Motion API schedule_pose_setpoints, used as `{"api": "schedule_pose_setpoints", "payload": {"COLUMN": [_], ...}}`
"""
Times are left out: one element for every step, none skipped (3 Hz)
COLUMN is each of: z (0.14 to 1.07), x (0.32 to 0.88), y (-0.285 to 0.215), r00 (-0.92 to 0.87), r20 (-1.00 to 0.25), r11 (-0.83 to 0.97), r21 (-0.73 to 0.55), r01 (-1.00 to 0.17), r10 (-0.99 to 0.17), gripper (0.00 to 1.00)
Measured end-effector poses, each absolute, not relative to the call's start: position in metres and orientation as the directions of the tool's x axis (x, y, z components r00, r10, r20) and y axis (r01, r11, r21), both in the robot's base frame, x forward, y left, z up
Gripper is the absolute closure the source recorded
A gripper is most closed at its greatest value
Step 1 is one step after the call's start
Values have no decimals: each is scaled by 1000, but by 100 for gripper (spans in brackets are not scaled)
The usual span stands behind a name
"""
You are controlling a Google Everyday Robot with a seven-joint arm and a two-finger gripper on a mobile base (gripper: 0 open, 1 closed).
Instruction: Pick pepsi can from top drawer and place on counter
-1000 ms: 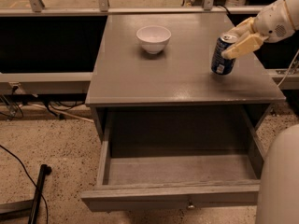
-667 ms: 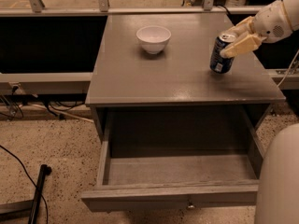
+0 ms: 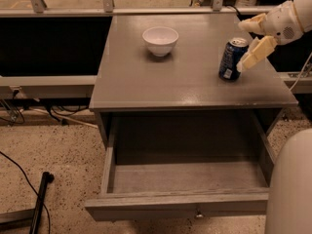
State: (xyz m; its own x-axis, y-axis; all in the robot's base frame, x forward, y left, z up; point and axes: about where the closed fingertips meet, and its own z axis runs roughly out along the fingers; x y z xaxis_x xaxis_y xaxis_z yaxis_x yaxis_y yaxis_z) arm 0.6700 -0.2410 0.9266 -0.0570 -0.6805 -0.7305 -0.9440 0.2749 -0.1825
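Observation:
The pepsi can [image 3: 231,58] stands upright on the counter [image 3: 170,84], near its right edge. My gripper [image 3: 243,46] reaches in from the right at can height. It is open, and its two cream fingers [image 3: 257,51] straddle the can's right side, one behind its top and one in front. The top drawer [image 3: 175,206] is pulled out below the counter, its grey inside bare, with a small knob [image 3: 197,213] on the front panel.
A white bowl [image 3: 160,40] sits at the back middle of the counter. My white body [image 3: 291,189] fills the lower right corner beside the drawer. A black pole [image 3: 40,201] and cables lie on the speckled floor at the left. A railing runs behind the cabinet.
The fingers have spread slightly apart beside the can. The can has been released onto the counter.

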Motion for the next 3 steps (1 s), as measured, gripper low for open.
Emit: {"api": "schedule_pose_setpoints", "payload": {"z": [935,963,962], "x": [664,647,646], "y": [-253,-287,-288], "r00": [-26,56,54], "r20": [-757,-823,-823], "r11": [279,330,332], "r21": [-208,-287,-286], "r01": [-937,-899,-899], "r10": [-653,-565,-565], "gripper": [0,0,0]}}
